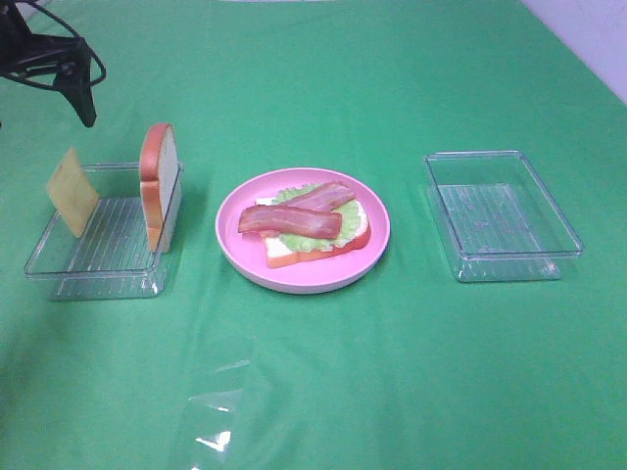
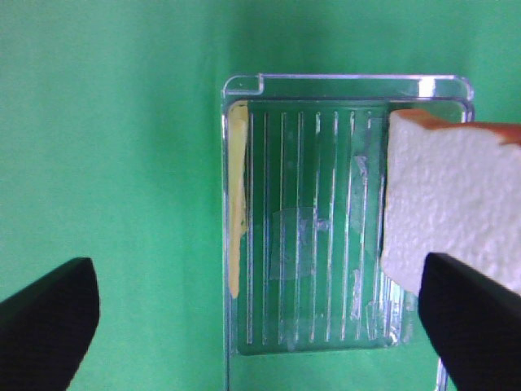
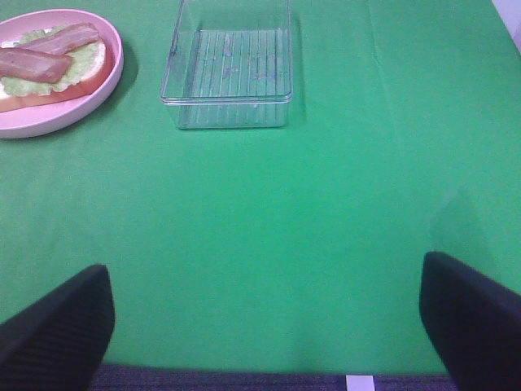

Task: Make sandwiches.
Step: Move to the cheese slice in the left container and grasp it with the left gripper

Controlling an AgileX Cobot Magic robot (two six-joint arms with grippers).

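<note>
A: What occupies the centre of the green-covered worktop (image 1: 421, 372)?
B: A round pink plate (image 1: 294, 278).
A: And beside it?
B: Two clear, ribbed plastic trays. The left tray (image 1: 103, 250) lies at 9 o'clock from the plate and the right tray (image 1: 500, 220) at 3 o'clock, each apart from it.
A: Anything else?
B: A scrap of clear film (image 1: 211, 426) lies flat at 7 o'clock. A pale strip (image 1: 593, 39) borders the cloth at 1 o'clock.

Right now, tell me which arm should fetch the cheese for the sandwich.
Left. The left claw hangs open directly over the tray holding the cheese slice and spare bread slice. The right claw sits over bare cloth, with the plate between it and that tray.
</note>
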